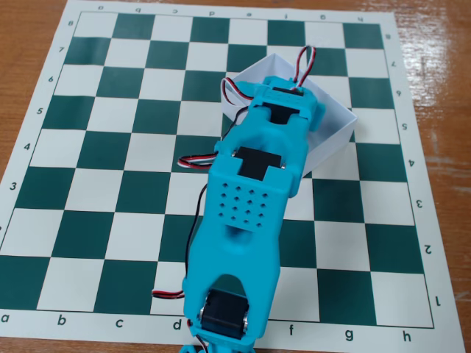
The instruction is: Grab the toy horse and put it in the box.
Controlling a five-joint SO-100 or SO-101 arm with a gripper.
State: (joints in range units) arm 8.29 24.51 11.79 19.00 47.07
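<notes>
Fixed view: blue arm (254,198) stretches over the white box (335,121), seemingly to drop the horse; gripper partly hidden, horse hidden, grip unknowable.

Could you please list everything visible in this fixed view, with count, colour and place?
chessboard mat: one, green and white squares with a white lettered and numbered border, covering most of the table.
table: one, brown wood, showing at the corners and edges around the mat.
box: one, white, shallow, upper right of centre on the mat, turned at an angle to the squares and partly hidden by the arm.
toy horse: none visible; whether it sits under the arm or in the box cannot be told.
cables: several, red, black and white, running along the arm and looping above the box.
robot arm: one, turquoise with black motors, reaching from the bottom edge up over the box.
claw: partly hidden beneath the arm.
</notes>
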